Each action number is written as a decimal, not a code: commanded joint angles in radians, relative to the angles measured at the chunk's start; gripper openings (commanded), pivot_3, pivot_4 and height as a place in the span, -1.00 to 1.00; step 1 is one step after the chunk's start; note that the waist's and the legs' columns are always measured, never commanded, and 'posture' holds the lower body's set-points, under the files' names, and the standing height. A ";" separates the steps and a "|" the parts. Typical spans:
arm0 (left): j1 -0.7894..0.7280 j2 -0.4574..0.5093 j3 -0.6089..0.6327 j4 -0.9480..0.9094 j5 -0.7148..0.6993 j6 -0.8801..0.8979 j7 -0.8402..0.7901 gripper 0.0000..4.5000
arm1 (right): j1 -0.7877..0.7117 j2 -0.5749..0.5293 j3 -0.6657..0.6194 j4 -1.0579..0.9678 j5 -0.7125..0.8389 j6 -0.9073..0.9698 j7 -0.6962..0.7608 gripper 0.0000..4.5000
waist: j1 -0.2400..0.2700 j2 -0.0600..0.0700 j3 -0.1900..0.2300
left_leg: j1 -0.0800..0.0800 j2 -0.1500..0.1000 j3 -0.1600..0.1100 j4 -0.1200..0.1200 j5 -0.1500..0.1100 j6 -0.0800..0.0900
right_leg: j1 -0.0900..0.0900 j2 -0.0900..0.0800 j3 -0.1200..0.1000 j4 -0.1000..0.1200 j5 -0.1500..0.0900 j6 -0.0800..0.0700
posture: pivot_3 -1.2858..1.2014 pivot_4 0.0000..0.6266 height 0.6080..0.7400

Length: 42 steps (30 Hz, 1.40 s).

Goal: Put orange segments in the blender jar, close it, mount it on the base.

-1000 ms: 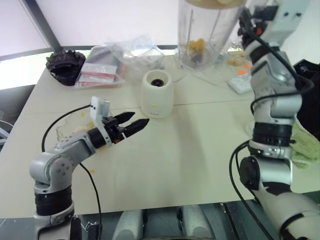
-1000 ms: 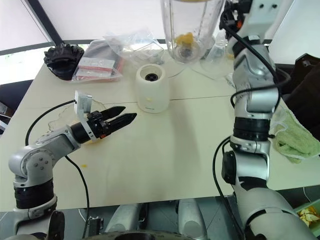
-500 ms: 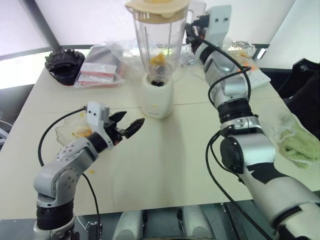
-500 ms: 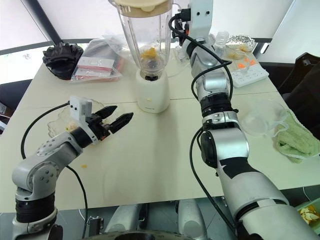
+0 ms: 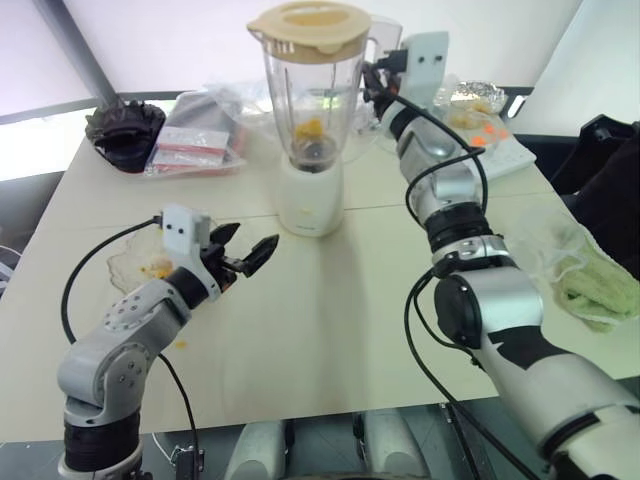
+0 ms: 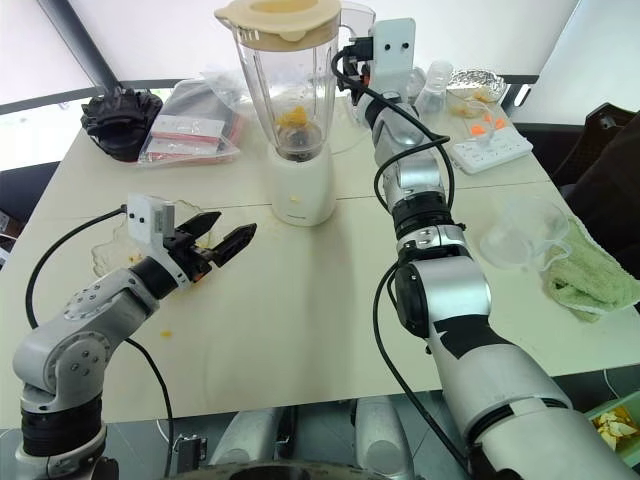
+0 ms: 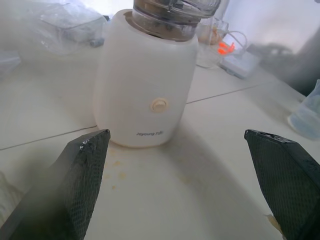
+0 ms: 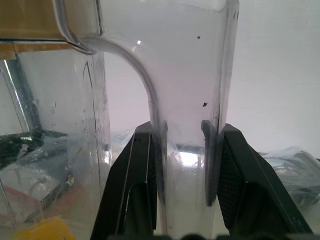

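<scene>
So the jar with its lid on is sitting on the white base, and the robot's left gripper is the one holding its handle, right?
Not quite. The right gripper is the one shut on the handle of the blender jar; the right wrist view shows its fingers on either side of it. The left gripper hangs open over the table, apart from the jar. The rest holds: the lid is on and the jar sits on the base.

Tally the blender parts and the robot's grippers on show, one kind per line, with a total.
blender jar: 1
lid: 1
base: 1
grippers: 2, the left gripper and the right gripper
Total: 5
</scene>
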 commanded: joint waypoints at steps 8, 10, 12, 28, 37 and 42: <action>0.008 0.016 0.025 -0.035 -0.015 -0.025 0.013 0.99 | -0.094 0.005 -0.026 0.170 -0.010 -0.128 0.005 -0.56 | -0.001 0.000 0.000 | 0.001 0.000 0.001 0.000 0.000 0.000 | 0.000 0.000 0.000 0.002 0.000 0.000 | 0.03 -0.52 1.00; 0.015 0.016 0.024 -0.040 -0.013 -0.029 0.015 0.99 | -0.098 -0.001 -0.026 0.211 -0.018 -0.151 -0.001 -0.56 | -0.001 0.000 0.000 | 0.001 0.000 0.001 0.000 0.000 0.000 | 0.000 0.000 0.000 0.003 0.000 0.000 | 0.03 -0.52 1.00; 0.023 0.016 0.024 -0.046 -0.013 -0.031 0.017 0.99 | -0.103 -0.004 -0.029 0.241 -0.019 -0.169 -0.005 -0.56 | -0.001 0.000 0.000 | 0.001 0.000 0.001 0.000 0.000 0.000 | 0.000 0.000 0.000 0.003 0.000 0.000 | 0.03 -0.52 1.00; 0.031 0.021 0.006 -0.039 -0.006 -0.053 0.027 0.99 | -0.102 0.022 -0.045 0.324 -0.027 -0.270 -0.011 -0.56 | -0.001 0.000 0.000 | 0.002 0.000 0.000 0.001 0.001 -0.001 | 0.001 0.000 0.000 0.004 0.000 0.000 | 0.03 -0.52 1.00; 0.027 0.026 -0.013 -0.023 0.013 -0.067 0.018 0.99 | -0.059 0.017 -0.008 0.311 -0.064 -0.260 -0.003 -0.56 | -0.001 0.000 0.000 | 0.003 0.000 0.000 0.001 0.001 -0.001 | 0.001 0.000 0.000 0.005 0.000 0.000 | 0.03 -0.52 1.00; 0.015 0.026 -0.028 -0.010 0.022 -0.074 0.012 0.99 | -0.035 0.014 0.009 0.296 -0.085 -0.274 -0.005 -0.56 | -0.001 0.000 0.000 | 0.004 0.000 0.000 0.001 0.001 -0.001 | 0.002 0.000 0.000 0.005 0.000 0.000 | 0.03 -0.52 1.00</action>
